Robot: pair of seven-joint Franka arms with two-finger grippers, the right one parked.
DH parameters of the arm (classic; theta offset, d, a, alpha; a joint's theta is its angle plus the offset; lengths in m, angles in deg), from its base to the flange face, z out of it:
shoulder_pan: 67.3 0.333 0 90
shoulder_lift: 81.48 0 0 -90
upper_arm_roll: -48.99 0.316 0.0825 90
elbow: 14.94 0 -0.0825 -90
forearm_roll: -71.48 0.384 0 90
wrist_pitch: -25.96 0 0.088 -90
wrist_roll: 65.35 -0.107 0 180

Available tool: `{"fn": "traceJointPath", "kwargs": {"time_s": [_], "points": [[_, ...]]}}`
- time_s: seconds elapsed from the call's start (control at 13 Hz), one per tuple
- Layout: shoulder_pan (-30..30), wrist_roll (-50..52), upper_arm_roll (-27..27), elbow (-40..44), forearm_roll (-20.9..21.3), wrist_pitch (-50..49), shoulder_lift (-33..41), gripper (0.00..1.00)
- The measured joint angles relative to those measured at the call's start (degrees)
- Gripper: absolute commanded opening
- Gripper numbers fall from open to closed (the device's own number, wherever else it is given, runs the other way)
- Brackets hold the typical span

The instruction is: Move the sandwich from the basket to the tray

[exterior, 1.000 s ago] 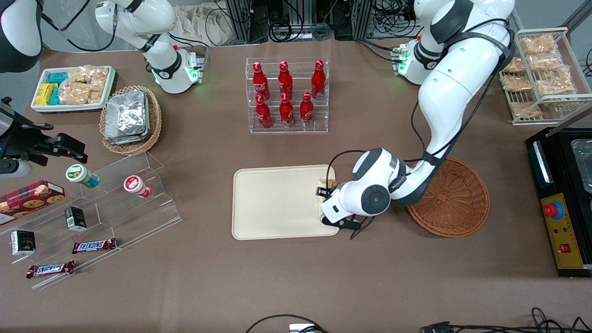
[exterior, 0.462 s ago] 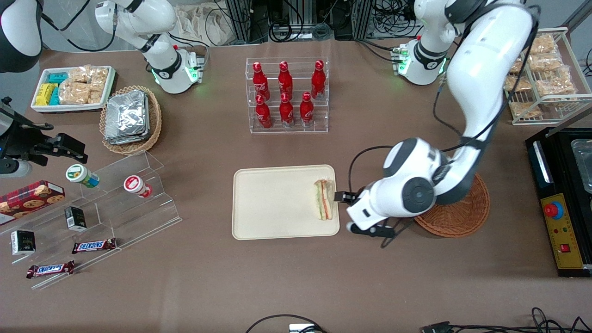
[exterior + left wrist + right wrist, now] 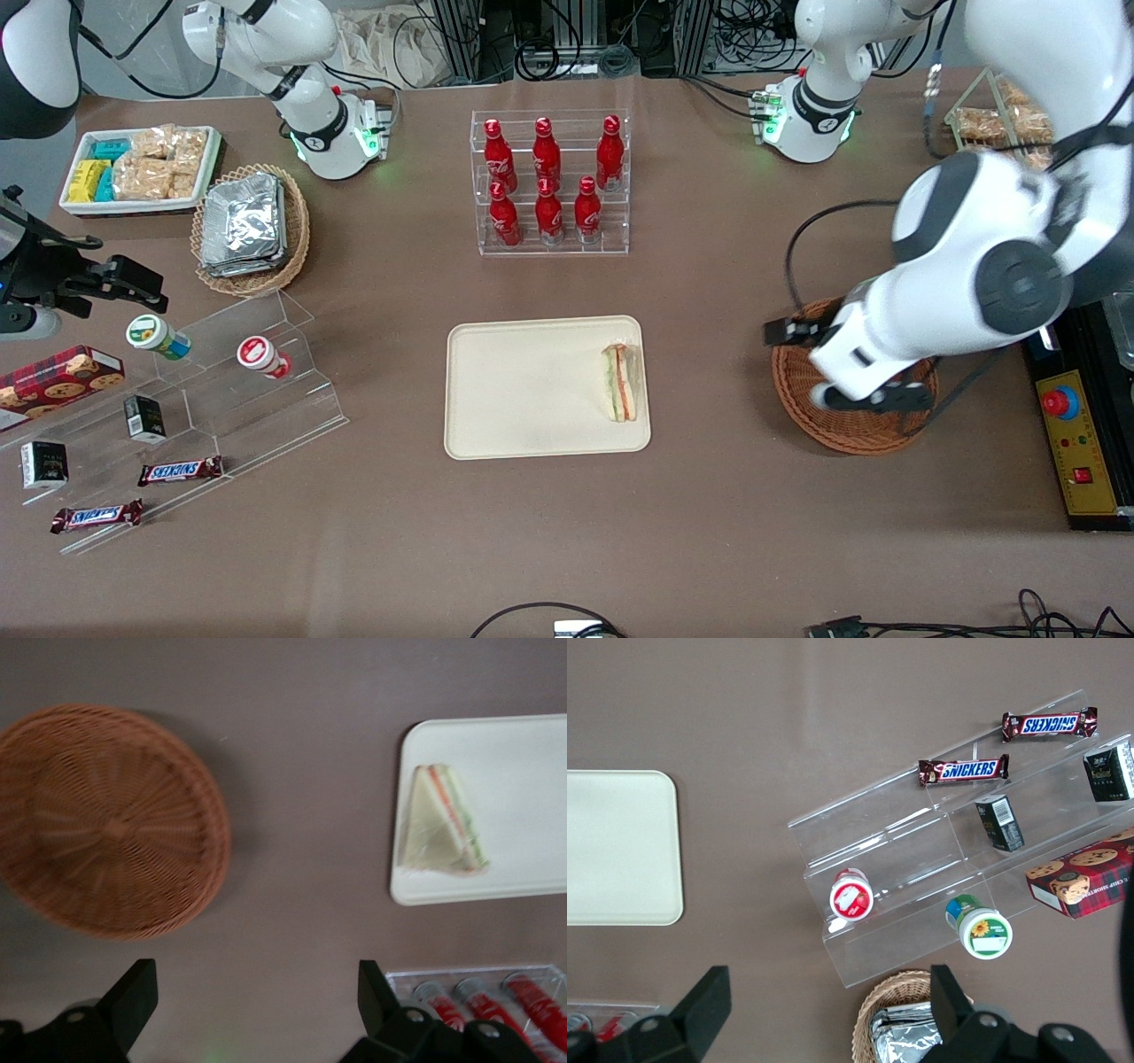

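Note:
The sandwich (image 3: 623,383) lies flat on the cream tray (image 3: 532,390), by the tray edge nearest the reddish-brown wicker basket (image 3: 842,430). The basket holds nothing that I can see. My gripper (image 3: 830,367) hangs high above the basket's rim on the tray's side, open and holding nothing. The arm hides part of the basket in the front view. In the left wrist view the gripper (image 3: 255,992) has its fingers spread wide over bare table, with the basket (image 3: 106,819), the sandwich (image 3: 440,824) and the tray (image 3: 518,753) all in sight.
A clear rack of red bottles (image 3: 549,182) stands farther from the front camera than the tray. A black control box (image 3: 1076,416) and a wire rack of snack packets (image 3: 1001,115) sit at the working arm's end. A clear stepped shelf (image 3: 221,381) is at the parked arm's end.
The gripper let go of the sandwich on the tray, then pulled away and rose toward the working arm's end, ending above the basket. The sandwich stayed put.

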Motion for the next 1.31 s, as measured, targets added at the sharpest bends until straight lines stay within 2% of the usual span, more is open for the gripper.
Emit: {"fn": "traceJointPath", "kwargs": {"time_s": [0.31,0.54,0.92,1.31], "points": [[4.86,-6.03,0.19,-0.2,0.4,-8.12,7.56,1.0],[7.97,-7.47,0.24,-1.47,0.4,-9.95,8.59,1.0],[9.21,-8.17,0.23,-8.82,0.41,-8.54,10.81,1.0],[9.68,-9.67,0.19,-17.61,0.39,-1.33,17.12,1.0]]}}
